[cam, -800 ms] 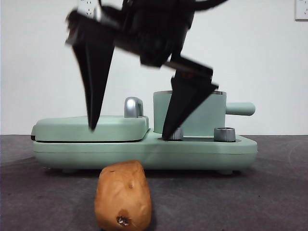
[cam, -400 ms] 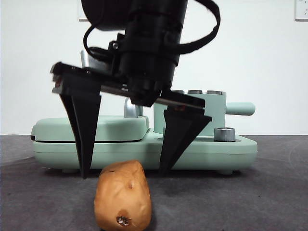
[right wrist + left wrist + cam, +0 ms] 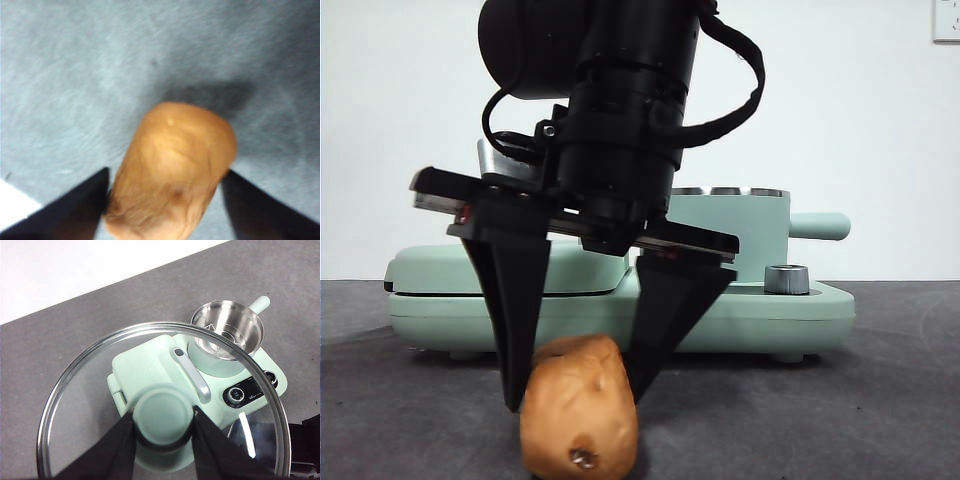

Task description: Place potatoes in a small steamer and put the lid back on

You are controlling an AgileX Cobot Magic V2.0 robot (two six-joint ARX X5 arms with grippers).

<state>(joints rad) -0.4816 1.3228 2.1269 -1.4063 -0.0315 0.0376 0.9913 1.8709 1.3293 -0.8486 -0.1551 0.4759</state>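
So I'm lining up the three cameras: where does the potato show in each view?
Front view: potato at bottom centre, between the right gripper's jaws.
Right wrist view: potato fills the lower middle, a jaw on each side.
Left wrist view: not in it.
Shared landmark: the dark grey table, also in the right wrist view.

Potato [image 3: 580, 408] bottom cut by front view's edge, its rear hidden by right gripper [image 3: 572, 390]; right wrist view blurred; lid [image 3: 80, 390] rim cropped in left wrist view.
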